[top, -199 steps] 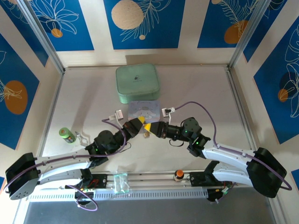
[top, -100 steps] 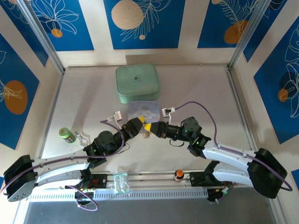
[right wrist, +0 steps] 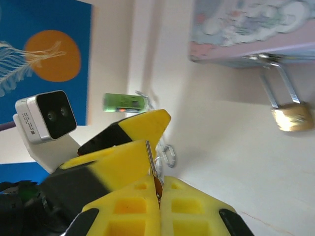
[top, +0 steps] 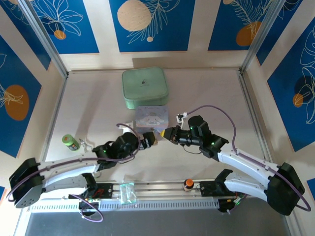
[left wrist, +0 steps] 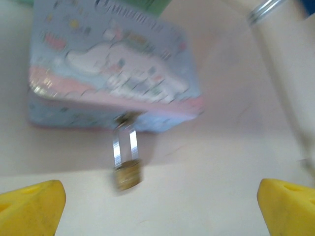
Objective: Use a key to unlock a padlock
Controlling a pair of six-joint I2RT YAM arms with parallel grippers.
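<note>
The brass padlock hangs by its silver shackle from the front clasp of the pale blue cartoon tin. My left gripper is open, its yellow fingertips wide apart just short of the padlock. In the right wrist view the padlock hangs from the clasp of the tin. My right gripper is shut on the key, whose thin blade sticks out past the pads. From above, the left gripper and right gripper meet in front of the tin.
A mint-green square case sits behind the tin. At the left lie a small green can and a silver wire clip. An orange-topped knob stands on the front rail. The left arm's fingers lie close beside my right gripper.
The left arm has reached further right, turned its wrist and brought its gripper in front of the tin. The right gripper has drawn slightly right and back, uncovering the tin.
</note>
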